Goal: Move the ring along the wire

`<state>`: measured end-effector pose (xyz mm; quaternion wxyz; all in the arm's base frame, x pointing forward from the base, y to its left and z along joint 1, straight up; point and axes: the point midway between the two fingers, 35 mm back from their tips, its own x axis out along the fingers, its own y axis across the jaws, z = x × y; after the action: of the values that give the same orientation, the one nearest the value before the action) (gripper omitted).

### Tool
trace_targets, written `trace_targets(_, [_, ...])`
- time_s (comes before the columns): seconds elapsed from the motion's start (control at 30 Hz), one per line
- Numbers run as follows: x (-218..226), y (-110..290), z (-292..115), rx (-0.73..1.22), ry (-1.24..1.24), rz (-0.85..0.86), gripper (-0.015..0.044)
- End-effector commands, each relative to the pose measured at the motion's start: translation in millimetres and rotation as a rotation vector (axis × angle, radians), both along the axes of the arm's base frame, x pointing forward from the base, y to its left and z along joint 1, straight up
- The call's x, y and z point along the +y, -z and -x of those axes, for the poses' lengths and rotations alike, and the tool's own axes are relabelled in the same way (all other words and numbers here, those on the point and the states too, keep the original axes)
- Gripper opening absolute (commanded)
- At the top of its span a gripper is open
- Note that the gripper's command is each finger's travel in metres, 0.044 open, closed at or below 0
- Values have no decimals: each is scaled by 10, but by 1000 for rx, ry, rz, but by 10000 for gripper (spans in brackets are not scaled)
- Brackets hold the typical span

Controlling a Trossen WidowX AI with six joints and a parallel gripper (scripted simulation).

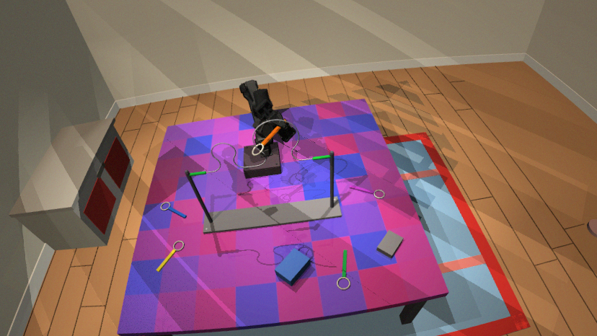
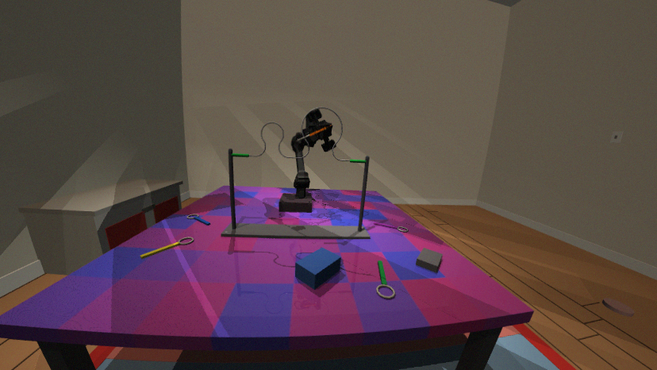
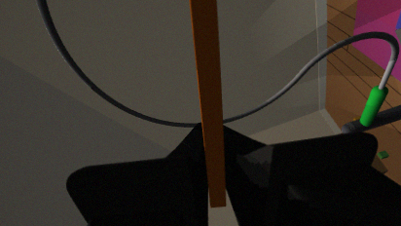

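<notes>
The ring [image 1: 253,153] [image 2: 303,137] is around the left side of the big loop of the grey wire [image 1: 275,120] [image 2: 323,108] [image 3: 92,88]. Whether they touch is too small to tell. Its orange handle [image 1: 271,134] [image 2: 316,132] [image 3: 209,97] slopes up and right from it. My gripper [image 1: 281,125] [image 2: 328,127] [image 3: 206,128] is shut on the handle near its far end, behind the loop in the exterior view. The left green part [image 1: 197,173] [image 2: 240,155] joins the left post [image 1: 200,200] [image 2: 232,193]; the right green part [image 1: 321,157] [image 2: 358,161] joins the right post [image 1: 332,183] [image 2: 363,193].
The posts stand on a grey base plate [image 1: 242,218] [image 2: 267,231]. A blue box [image 1: 292,267] [image 2: 317,267], a grey block [image 1: 389,243] [image 2: 429,260] and several loose ring tools lie on the table. A cabinet [image 1: 50,179] stands left of it.
</notes>
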<state>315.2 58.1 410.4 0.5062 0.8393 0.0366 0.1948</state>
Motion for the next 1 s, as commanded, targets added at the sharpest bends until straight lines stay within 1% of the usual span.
trace_targets(0.0, [7, -11, 7, 1, -3, 47, -150])
trace_targets(0.97, [33, 81, 0, 55, 0, 400, -150])
